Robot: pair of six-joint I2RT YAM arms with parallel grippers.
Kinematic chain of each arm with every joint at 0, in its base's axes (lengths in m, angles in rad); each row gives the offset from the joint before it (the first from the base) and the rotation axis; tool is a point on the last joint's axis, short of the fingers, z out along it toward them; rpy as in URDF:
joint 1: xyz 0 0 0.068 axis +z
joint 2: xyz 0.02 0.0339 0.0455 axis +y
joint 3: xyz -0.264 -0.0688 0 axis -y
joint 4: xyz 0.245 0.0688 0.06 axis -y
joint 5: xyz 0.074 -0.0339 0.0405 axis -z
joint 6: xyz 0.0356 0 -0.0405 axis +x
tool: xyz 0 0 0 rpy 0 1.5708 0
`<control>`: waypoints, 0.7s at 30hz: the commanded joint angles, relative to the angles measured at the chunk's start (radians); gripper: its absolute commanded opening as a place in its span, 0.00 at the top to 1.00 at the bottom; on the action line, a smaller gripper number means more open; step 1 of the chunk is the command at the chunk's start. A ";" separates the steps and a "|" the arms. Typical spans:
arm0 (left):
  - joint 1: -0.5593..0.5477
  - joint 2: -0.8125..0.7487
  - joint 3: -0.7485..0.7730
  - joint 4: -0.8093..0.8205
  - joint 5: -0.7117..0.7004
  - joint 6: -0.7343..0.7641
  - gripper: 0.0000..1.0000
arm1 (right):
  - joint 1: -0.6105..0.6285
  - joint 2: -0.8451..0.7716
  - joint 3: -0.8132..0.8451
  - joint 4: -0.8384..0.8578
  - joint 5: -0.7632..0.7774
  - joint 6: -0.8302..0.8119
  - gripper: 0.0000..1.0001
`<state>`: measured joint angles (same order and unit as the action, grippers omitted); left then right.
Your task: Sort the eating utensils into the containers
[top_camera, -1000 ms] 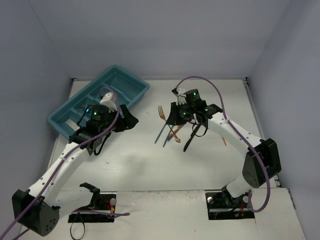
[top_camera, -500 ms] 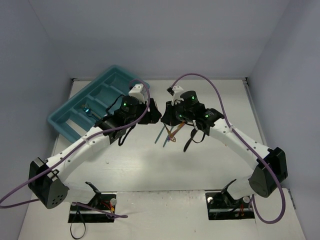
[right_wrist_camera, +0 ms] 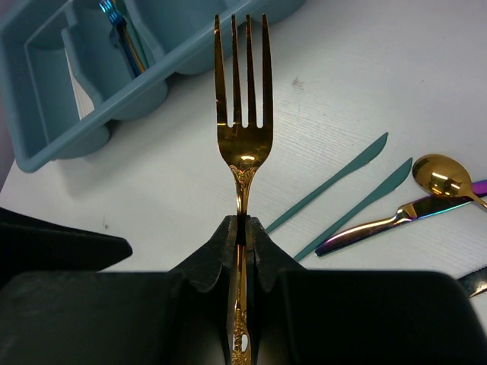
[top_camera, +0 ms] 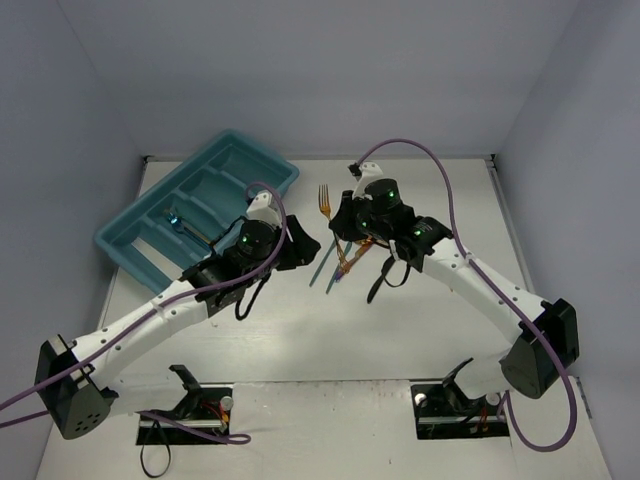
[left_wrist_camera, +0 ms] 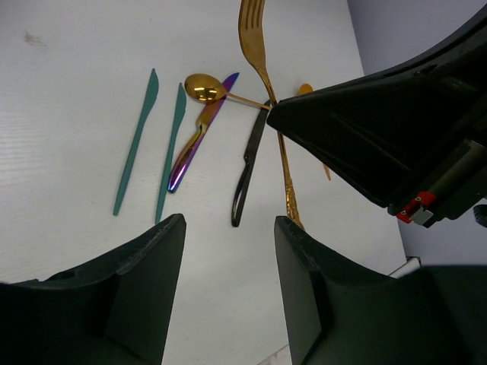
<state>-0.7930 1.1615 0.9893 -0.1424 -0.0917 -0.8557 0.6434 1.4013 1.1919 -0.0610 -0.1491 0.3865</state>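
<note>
Gold fork [right_wrist_camera: 242,137]: being pinched at its handle.
Right gripper [right_wrist_camera: 242,232]: jaws clamping it tightly.
Left gripper [left_wrist_camera: 228,236]: jaws standing apart, gripping nothing.

Tray [top_camera: 222,180] left of loose utensils [top_camera: 322,262] on table [top_camera: 300,330]

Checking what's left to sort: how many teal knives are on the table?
2. In the left wrist view, the left teal knife and the right teal knife lie side by side, left of the purple knife. Arms may hide others.
</note>
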 commanded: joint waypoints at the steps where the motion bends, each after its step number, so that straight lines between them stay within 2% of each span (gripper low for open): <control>1: -0.037 0.020 0.018 0.185 0.025 -0.043 0.54 | 0.015 -0.056 0.016 0.122 0.073 0.066 1.00; 13: -0.081 0.153 0.102 0.219 0.042 0.005 0.55 | 0.032 -0.065 0.008 0.154 0.075 0.104 1.00; 15: -0.081 0.162 0.105 0.220 0.031 0.009 0.61 | 0.032 -0.066 0.004 0.158 0.073 0.108 1.00; 18: -0.082 0.170 0.109 0.223 0.029 0.008 0.76 | 0.032 -0.068 -0.001 0.166 0.069 0.115 1.00; 21: -0.084 0.172 0.104 0.224 0.026 -0.006 0.98 | 0.032 -0.066 -0.007 0.171 0.068 0.119 1.00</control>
<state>-0.8696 1.3447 1.0420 0.0007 -0.0536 -0.8581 0.6693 1.3817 1.1854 0.0067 -0.0932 0.4840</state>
